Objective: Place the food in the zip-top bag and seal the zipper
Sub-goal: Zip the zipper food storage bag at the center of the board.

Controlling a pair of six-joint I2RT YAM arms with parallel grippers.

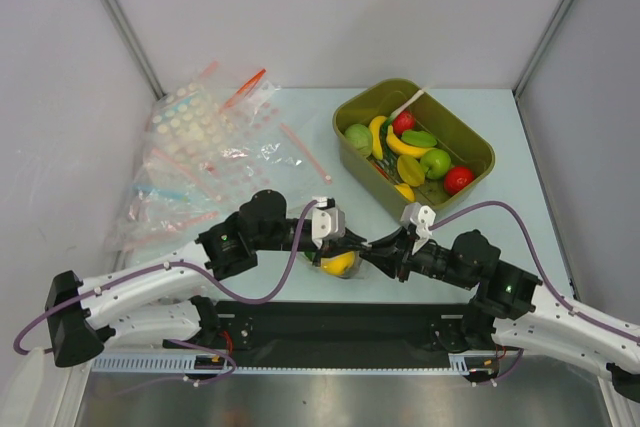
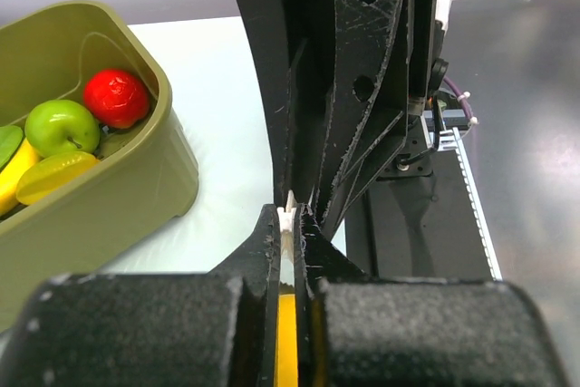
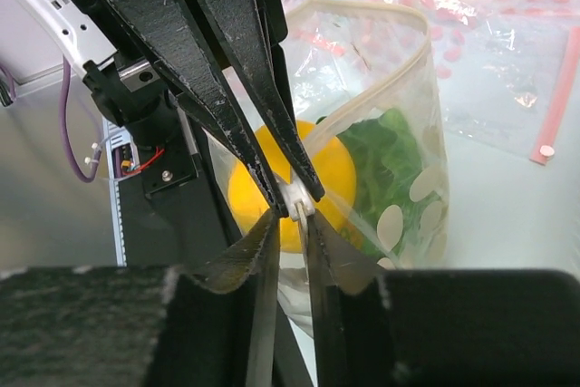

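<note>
As the left jaws clamp the zipper [image 3: 362, 4] and the right ones are still closing, tips meeting, lettuce [image 3: 385, 156] and fruit [image 3: 337, 169] inside dotted bag [image 3: 412, 88]

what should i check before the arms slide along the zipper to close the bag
1. Yellow fruit inside the bag: ok.
2. Lettuce inside the bag: ok.
3. Left jaws shut on the zipper: ok, the tips pinch the strip.
4. Right jaws shut on it too: not yet, though they meet the left ones tip to tip.
5. Zipper closed end to end: not ok, the far stretch gapes in a loop.
6. Fruit below the zip line: cannot tell, it sits right behind the pinch.
</note>
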